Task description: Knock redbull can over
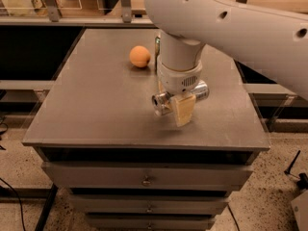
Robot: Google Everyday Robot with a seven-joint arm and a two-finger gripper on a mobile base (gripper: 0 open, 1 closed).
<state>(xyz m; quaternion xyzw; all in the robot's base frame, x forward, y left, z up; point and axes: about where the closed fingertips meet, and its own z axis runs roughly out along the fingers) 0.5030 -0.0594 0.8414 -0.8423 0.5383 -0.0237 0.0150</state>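
Observation:
The redbull can (201, 91) is a slim silver can tipped on its side on the grey table top (96, 109), right of centre. One end points left toward me and the other shows to the right. My gripper (182, 110) hangs straight down from the white arm (231, 23), directly over and in front of the can's middle, and hides that part. I cannot see whether the can rests on the table or is held.
An orange fruit (140, 56) sits at the back of the table, left of the arm. A sliver of a dark can (157, 46) shows behind the wrist. Drawers (144, 179) run below the table's front edge. A railing and shelves stand behind.

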